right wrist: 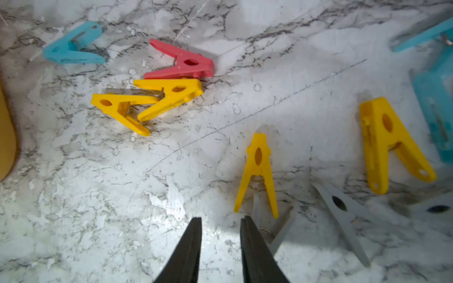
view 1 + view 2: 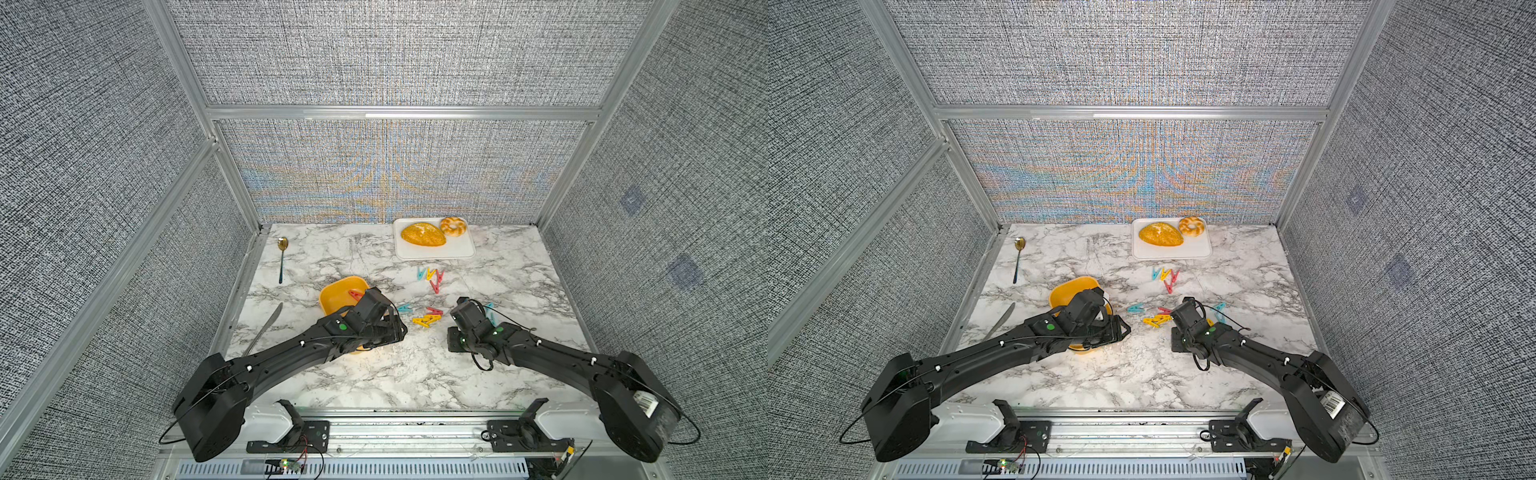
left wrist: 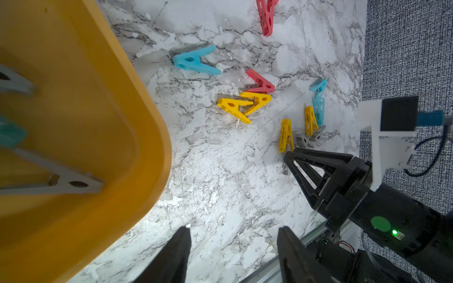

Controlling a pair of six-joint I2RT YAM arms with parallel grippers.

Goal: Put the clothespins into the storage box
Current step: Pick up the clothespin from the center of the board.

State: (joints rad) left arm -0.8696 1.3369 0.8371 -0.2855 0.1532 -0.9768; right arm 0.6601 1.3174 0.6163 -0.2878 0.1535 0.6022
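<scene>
Your right fingers (image 1: 188, 250) sit spread, empty, by a yellow clothespin (image 1: 258, 156); left fingers (image 3: 171, 257) spread too, beside the storage box (image 3: 147, 127).

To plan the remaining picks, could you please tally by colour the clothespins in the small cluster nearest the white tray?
Teal clothespins: 1
Yellow clothespins: 1
Red clothespins: 2
Total: 4
</scene>
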